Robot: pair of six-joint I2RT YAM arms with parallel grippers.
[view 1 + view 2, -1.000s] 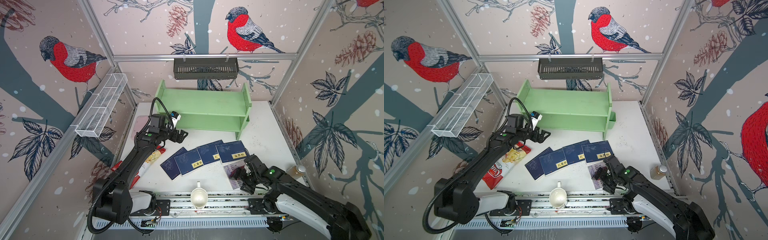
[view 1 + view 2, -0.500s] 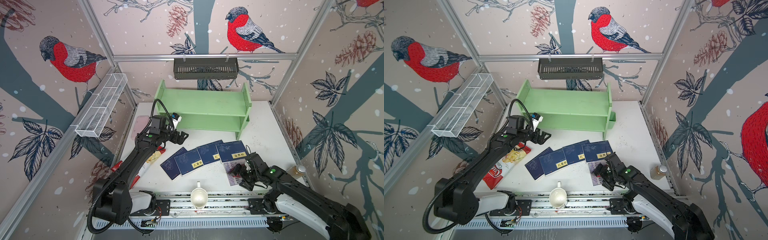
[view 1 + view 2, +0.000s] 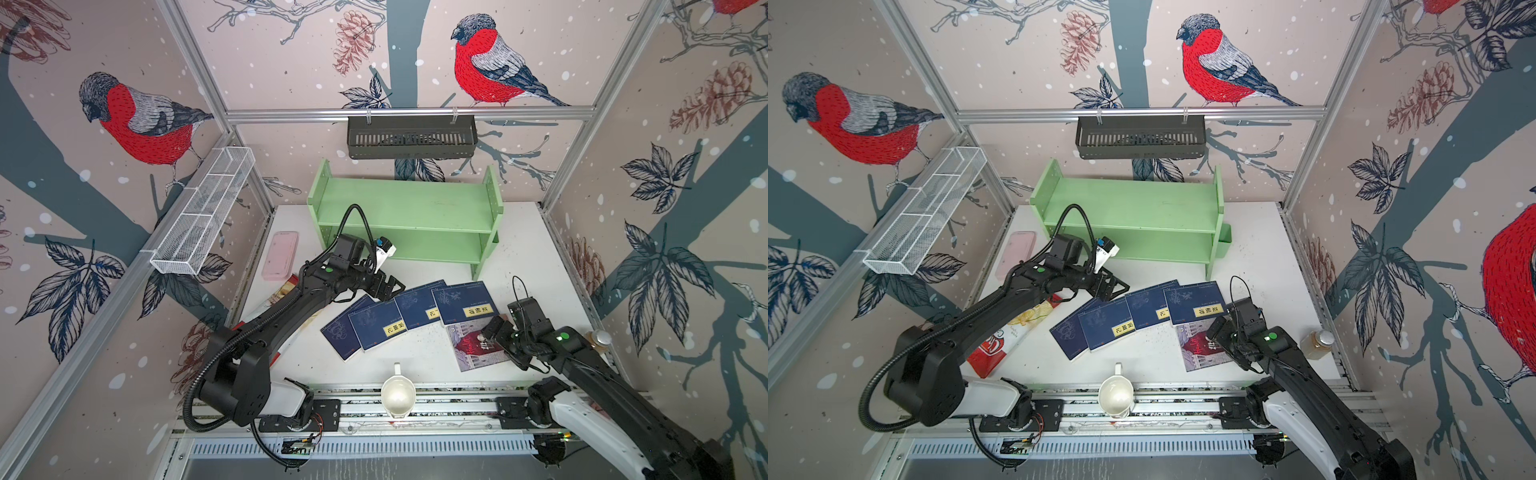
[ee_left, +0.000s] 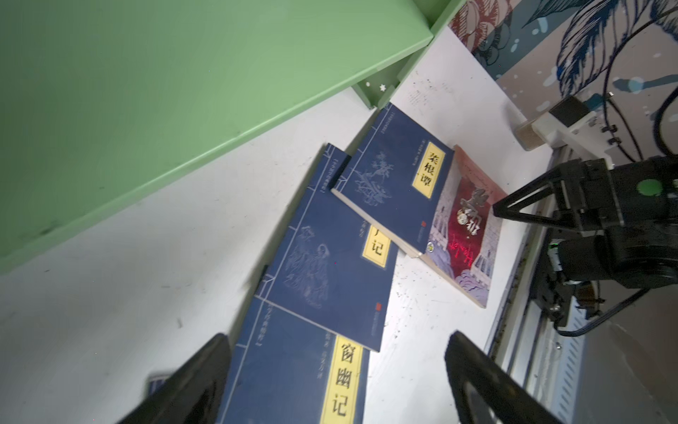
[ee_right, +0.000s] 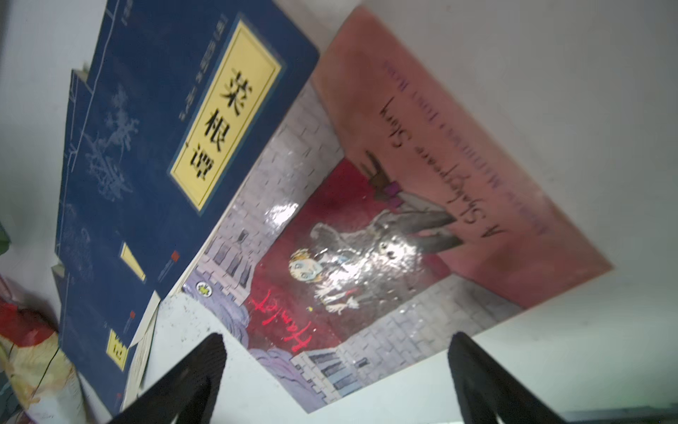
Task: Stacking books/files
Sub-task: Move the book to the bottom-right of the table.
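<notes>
Far left, a pink case (image 3: 280,255) lies flat by the wall. Just in front of it there's a red crisp bag (image 3: 1013,328), mostly tucked under the left arm. The left gripper (image 3: 390,286) hangs over the far edge of the book row, jaws spread wide with nothing between them, and its wrist view looks slantwise across the navy covers. The four navy books (image 3: 378,324) lie flat mid-table in an overlapping fan, each one lapping over its left neighbour, in front of the green shelf (image 3: 405,216). A white cup (image 3: 398,390) sits at the front edge, apart from them. The rightmost navy book (image 3: 463,303) covers the far edge of the pink-and-red book (image 3: 473,353), which lies flat on the white table (image 3: 528,257). The right gripper (image 3: 500,343) hovers over that book's right side, jaws wide too, gripping nothing. A bottle (image 3: 598,338) stands by the right wall.
</notes>
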